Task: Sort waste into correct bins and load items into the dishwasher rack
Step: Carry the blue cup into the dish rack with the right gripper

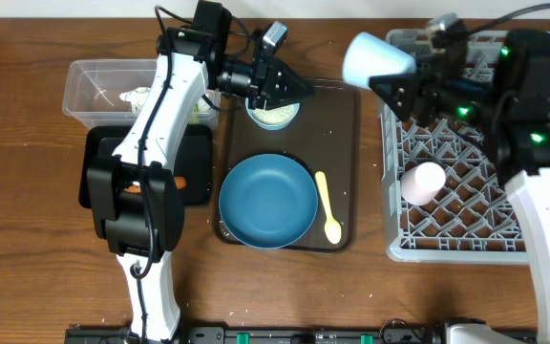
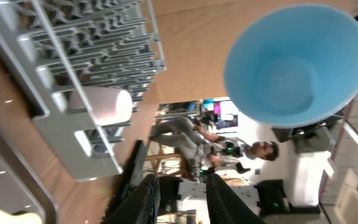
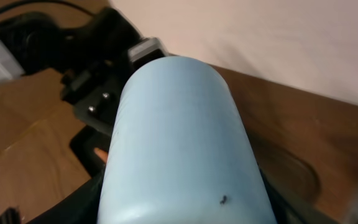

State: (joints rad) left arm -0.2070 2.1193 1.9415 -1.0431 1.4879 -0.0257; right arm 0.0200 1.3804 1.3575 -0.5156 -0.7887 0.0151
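Overhead view of a wooden table (image 1: 27,239). At the right of the frame, the right gripper (image 1: 397,81) is pinching a light blue cup (image 1: 375,59). It holds the cup on its side in the air, at the upper left corner of the light-grey dishwasher rack (image 1: 456,225). The right wrist view is filled by the cup's smooth wall (image 3: 179,143). A pale pink cup (image 1: 423,182) lies among the pegs on the rack's left side.

At upper centre, the left gripper (image 1: 289,88) hangs above a pale blue-white bowl (image 1: 273,115). Its wrist view shows the two dark fingers (image 2: 146,198) spread apart with nothing between them. That view also looks into the blue cup's open mouth (image 2: 297,62).

The bowl sits at the top of a dark-brown serving tray (image 1: 342,124). Below it on the tray are a large round blue plate (image 1: 267,201) and, just to the plate's right, a cream-yellow spoon (image 1: 327,205).

At upper left, a clear plastic tub (image 1: 84,76) holds crumpled white tissue (image 1: 139,94). Below it, a black tub (image 1: 197,158), partly hidden by the left arm, holds an orange stick (image 1: 179,183).
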